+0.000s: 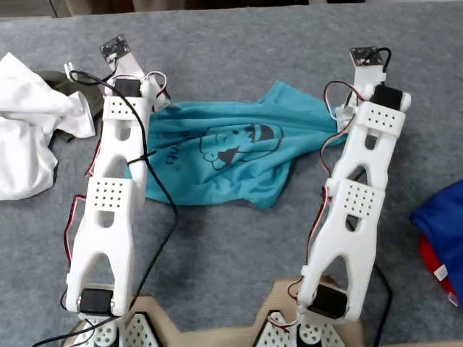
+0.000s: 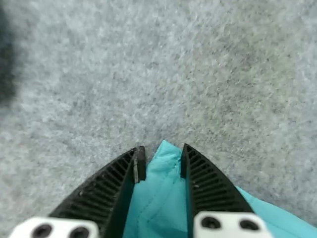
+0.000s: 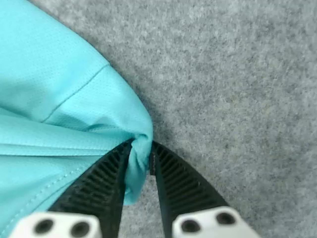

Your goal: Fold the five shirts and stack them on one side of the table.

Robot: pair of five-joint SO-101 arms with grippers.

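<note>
A teal shirt with a dark print lies spread and rumpled on the grey table between my two arms. My left gripper is at its far left corner. In the left wrist view the left gripper stands a little open, and the flat teal corner lies between its fingers. My right gripper is at the shirt's far right end. Seen from the right wrist, the right gripper is shut on a bunched fold of the teal shirt.
A white shirt lies heaped at the left edge over a dark olive one. A blue shirt and a red one sit at the right edge. Bare grey felt stretches in front of the teal shirt.
</note>
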